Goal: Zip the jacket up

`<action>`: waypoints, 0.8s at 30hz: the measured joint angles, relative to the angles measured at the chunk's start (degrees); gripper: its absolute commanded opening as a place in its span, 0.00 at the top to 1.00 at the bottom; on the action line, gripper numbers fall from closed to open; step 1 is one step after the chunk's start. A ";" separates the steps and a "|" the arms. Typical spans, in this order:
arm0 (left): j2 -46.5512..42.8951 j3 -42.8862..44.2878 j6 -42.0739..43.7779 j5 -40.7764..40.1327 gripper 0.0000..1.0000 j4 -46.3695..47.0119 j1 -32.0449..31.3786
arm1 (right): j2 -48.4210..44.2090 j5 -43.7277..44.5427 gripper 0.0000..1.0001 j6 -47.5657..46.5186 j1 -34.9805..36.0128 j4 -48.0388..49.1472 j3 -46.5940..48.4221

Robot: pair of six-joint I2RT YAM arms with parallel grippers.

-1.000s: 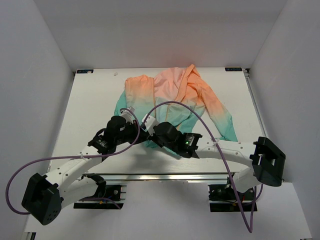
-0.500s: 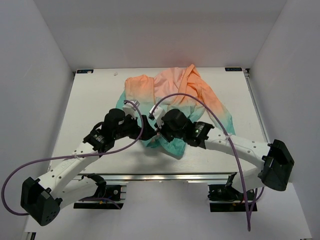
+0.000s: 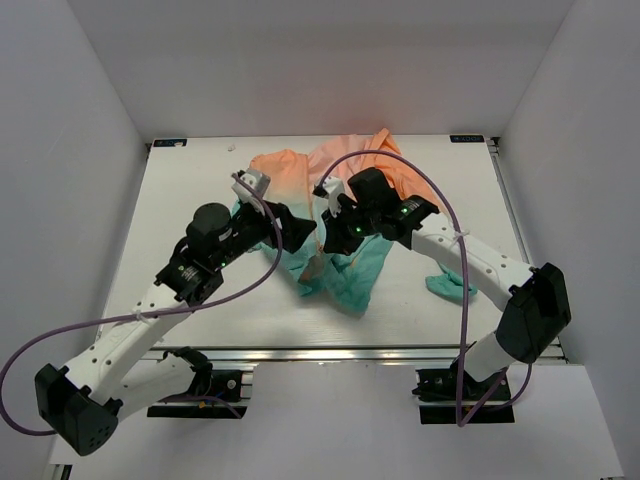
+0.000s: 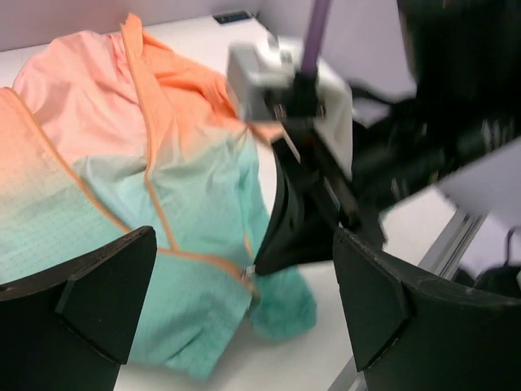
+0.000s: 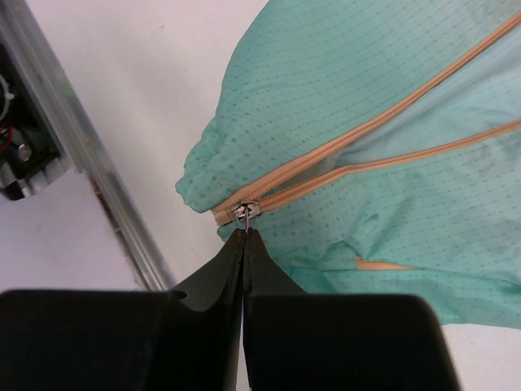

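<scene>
The jacket (image 3: pixel 350 180) lies bunched in the middle of the table, peach at the far side and teal at the near hem. My right gripper (image 3: pixel 322 252) is shut on the small metal zipper pull (image 5: pixel 245 213) at the bottom of the orange zipper (image 5: pixel 358 138), where the two zipper tracks meet at the hem. Above that, the tracks run apart. My left gripper (image 4: pixel 244 301) hovers open just left of it, its fingers (image 4: pixel 98 301) on either side of the hem corner and touching no cloth. The right gripper's black fingertips (image 4: pixel 293 228) show between them.
One teal sleeve cuff (image 3: pixel 450 285) lies apart on the white table (image 3: pixel 180 220) at the right. The aluminium rail (image 3: pixel 320 352) runs along the near edge, close to the hem in the right wrist view. Purple cables (image 3: pixel 250 285) loop over both arms.
My left gripper has opened and let go of the hem. Both arms have moved away from the near edge, and the right one has lifted the zipper end slightly.
</scene>
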 measured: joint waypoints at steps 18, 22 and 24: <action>31.98 42.53 -15.74 1.57 0.02 -19.06 5.90 | 2.16 -3.17 1.00 4.81 -3.96 2.34 0.02; 30.82 44.06 -13.38 2.60 0.02 -15.93 11.08 | 2.45 -4.63 1.00 4.90 -4.28 2.27 0.02; 27.89 40.74 -8.87 6.21 0.02 -14.27 12.87 | 2.45 -5.46 1.00 5.31 -4.55 2.27 0.02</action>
